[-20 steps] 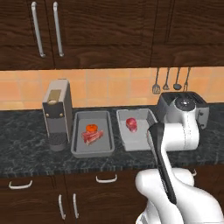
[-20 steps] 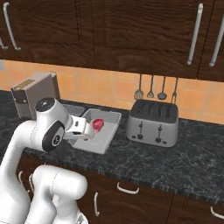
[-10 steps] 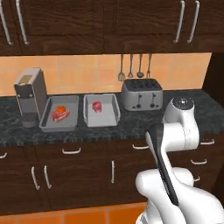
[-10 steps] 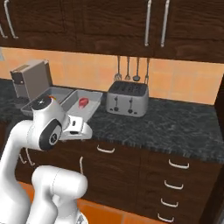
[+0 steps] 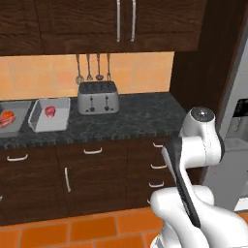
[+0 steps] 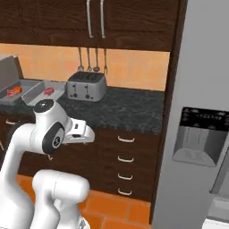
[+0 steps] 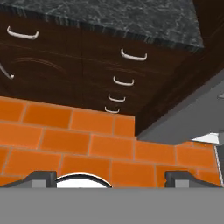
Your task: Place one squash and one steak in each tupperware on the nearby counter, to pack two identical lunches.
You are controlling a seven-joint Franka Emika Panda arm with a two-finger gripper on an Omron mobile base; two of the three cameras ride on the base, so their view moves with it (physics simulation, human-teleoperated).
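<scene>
Right now the gripper (image 7: 105, 177) is open w/ nothing between its dark tips, aimed at glossy orange floor tiles (image 7: 65, 131) below the drawers. Landmark: boxy silver toaster (image 5: 98, 97) on the speckled black stone counter (image 5: 140, 114). Just left of it sits a shallow grey tupperware (image 5: 38, 123) holding a pink-red steak (image 5: 50, 111). Further left, a 2nd tupperware (image 5: 12, 130) w/ a red slab (image 5: 6, 118), cut off at frame edge.

Silver toaster (image 5: 98, 97) beneath hanging utensils (image 5: 92, 68), near fridge (image 6: 201, 134)
</scene>
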